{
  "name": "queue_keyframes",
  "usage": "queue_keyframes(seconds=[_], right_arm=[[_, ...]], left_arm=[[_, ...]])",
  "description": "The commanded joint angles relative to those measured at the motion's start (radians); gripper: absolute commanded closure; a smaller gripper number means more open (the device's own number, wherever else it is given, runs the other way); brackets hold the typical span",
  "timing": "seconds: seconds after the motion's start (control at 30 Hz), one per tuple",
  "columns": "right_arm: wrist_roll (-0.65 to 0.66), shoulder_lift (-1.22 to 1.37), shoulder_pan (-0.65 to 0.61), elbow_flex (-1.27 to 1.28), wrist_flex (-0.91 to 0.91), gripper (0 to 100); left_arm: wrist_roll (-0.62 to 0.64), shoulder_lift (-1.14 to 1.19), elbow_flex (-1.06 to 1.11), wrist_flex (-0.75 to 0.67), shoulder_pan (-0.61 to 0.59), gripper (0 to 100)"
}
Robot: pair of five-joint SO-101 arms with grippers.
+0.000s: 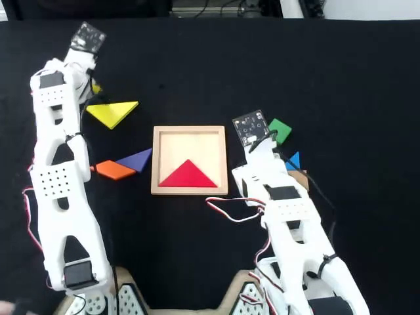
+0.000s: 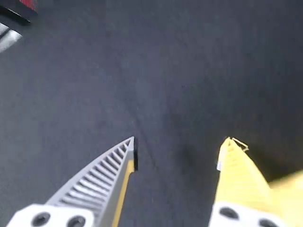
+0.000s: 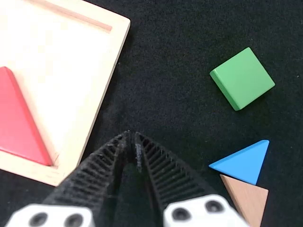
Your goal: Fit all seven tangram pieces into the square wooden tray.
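A red triangle [image 1: 188,175] is laid in the wooden tray [image 1: 155,161]; the right gripper [image 3: 131,137] is pressed closed and empty, the left gripper [image 2: 177,142] apparently spread wide.

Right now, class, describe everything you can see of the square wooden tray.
The tray is a square of pale wood with a raised rim around a lighter, sunken floor. It lies flat on the black table, between the two arms. Inside, a red triangle lies flat, its long edge along the rim nearest the arms' bases; it covers only part of the floor. The right hand, shut, sits just outside the rim; whether it touches the wood cannot be told.
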Motion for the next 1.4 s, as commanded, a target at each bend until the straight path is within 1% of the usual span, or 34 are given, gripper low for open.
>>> queue_keyframes(seconds=[0.0,0.2,0.27,0.37,0.43,0.5,0.63,0.77,0.87,0.9,0.97,1.07,1.13,1.23,1.3,1.37], right_arm=[[0.0,-0.028,0.009,-0.007,-0.015,98.6],[0.015,-0.028,0.009,-0.008,-0.017,98.6],[0.046,-0.028,0.009,-0.005,-0.017,98.6],[0.051,-0.028,0.009,-0.005,-0.017,98.6],[0.052,-0.028,0.008,-0.005,-0.017,98.6],[0.052,-0.028,0.008,-0.005,-0.017,98.6],[0.052,-0.028,0.008,-0.005,-0.017,98.6],[0.052,-0.028,0.009,-0.005,-0.015,98.6],[0.052,-0.028,0.009,-0.005,-0.015,98.6],[0.054,-0.028,0.009,-0.005,-0.015,98.6],[0.054,-0.028,0.008,-0.005,-0.015,98.6],[0.054,-0.028,0.008,-0.005,-0.015,98.6],[0.054,-0.028,0.008,-0.005,-0.015,98.6],[0.054,-0.028,0.008,-0.005,-0.014,98.6],[0.054,-0.028,0.008,-0.005,-0.014,98.6],[0.054,-0.028,0.008,-0.005,-0.014,98.6]], left_arm=[[-0.12,-0.017,-0.012,0.141,-0.033,72],[-0.187,-0.02,-0.022,0.37,-0.041,72],[-0.212,-0.02,-0.061,0.456,-0.042,72],[-0.241,-0.02,-0.128,0.62,-0.038,72],[-0.241,-0.011,-0.182,0.692,-0.03,72],[-0.232,-0.008,-0.208,0.729,-0.01,72],[-0.112,0.012,-0.22,0.733,0.048,72],[-0.1,0.003,-0.237,0.74,0.077,72],[-0.092,-0.064,-0.381,0.789,0.071,72],[-0.066,-0.091,-0.444,0.815,0.07,72],[0.025,-0.135,-0.55,0.853,0.079,72],[0.261,-0.18,-0.601,0.852,0.09,72],[0.42,-0.189,-0.553,0.852,0.093,72],[0.632,-0.173,-0.414,0.85,0.11,72],[0.726,-0.161,-0.306,0.85,0.139,72],[0.793,-0.153,-0.231,0.848,0.183,72]])
